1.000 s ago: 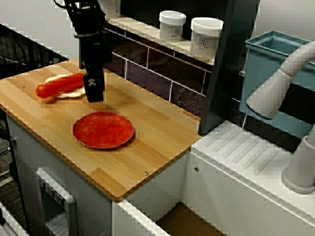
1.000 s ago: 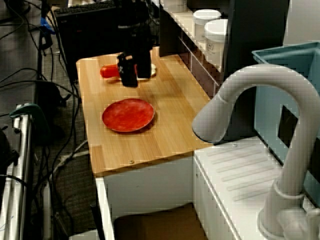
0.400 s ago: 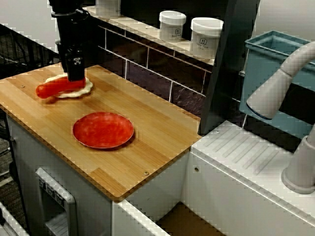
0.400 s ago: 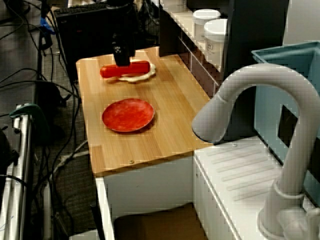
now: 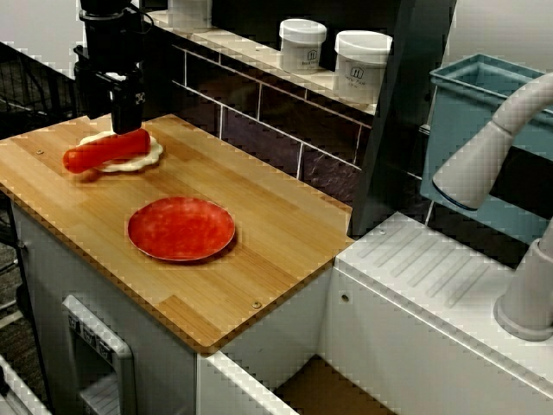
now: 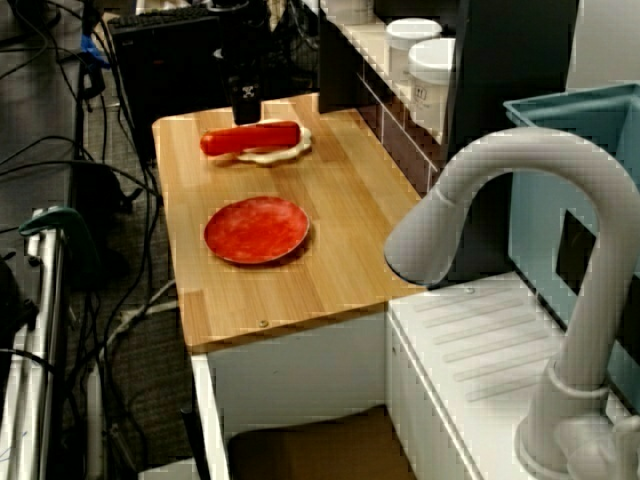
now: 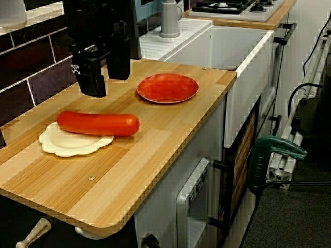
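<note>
Sausage lies unmoved across the dish, far left on the board | gripper, a second ago low by its right end, now hangs above it, not touching | fingers apart, empty | red plate nearer, mid-board

Wood counter, dark tiled wall behind; shelf with white jars above; white sink unit at counter right edge; cables on floor.

Wooden counter: red plate mid-board; cream plate bearing sausage.
</note>
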Controlling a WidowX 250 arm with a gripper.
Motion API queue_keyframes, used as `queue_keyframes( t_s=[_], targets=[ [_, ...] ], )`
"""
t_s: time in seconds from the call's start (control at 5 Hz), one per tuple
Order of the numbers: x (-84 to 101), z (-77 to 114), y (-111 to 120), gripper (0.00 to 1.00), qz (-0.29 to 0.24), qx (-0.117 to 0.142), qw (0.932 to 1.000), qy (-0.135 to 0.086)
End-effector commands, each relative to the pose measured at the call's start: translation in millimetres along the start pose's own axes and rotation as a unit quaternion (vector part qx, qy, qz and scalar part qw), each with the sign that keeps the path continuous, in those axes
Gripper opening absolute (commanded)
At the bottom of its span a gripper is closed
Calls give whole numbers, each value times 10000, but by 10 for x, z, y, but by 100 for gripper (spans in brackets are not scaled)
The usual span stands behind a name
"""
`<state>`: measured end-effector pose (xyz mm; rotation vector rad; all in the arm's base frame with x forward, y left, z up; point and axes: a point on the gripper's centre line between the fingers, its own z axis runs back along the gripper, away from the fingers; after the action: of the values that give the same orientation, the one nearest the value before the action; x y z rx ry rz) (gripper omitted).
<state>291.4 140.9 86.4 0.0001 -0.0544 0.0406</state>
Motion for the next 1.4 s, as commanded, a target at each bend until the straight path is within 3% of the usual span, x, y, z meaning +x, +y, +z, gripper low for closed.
queue_keyframes(
  t_s=[0.0,0.6,0.8,1.2],
  targets=[
    [-84,120,37,100,27,298,9994,-164],
    [-307,99,261,100,-395,285,9985,-241],
    [-323,77,363,100,-189,180,9992,-300],
    [-418,-181,298,100,172,9,9995,-264]
  ],
)
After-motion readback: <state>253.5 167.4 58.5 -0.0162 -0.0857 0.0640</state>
